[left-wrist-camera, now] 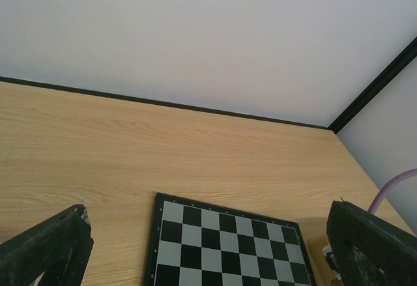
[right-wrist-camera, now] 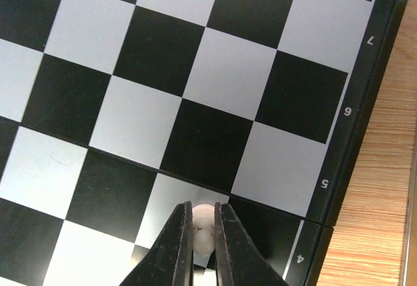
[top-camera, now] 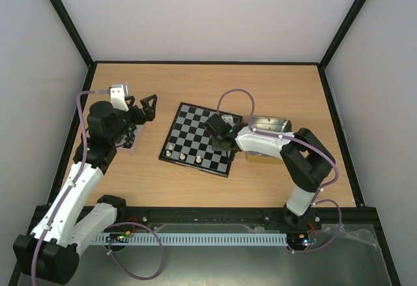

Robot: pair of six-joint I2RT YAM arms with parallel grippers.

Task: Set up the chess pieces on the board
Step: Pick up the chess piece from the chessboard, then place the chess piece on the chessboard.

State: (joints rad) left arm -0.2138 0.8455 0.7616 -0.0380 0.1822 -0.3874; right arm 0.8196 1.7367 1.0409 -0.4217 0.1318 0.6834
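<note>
So the cream-white piece (right-wrist-camera: 204, 234) is pinched in the right gripper (right-wrist-camera: 203, 209) at bottom centre, base hidden, over the board (right-wrist-camera: 215, 84) by rim mark 4. 4 more pieces (top-camera: 184, 156) sit on its lower-left part, too tiny to identify. Upper left, the left gripper (top-camera: 144, 110) gapes wide.

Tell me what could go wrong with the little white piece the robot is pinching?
The white piece is pinched by just the tips of the right gripper, so it might slip or topple when released. It hangs near the rim of the board, so it could land off its square. Other white pieces stand nearby and might get bumped.
</note>
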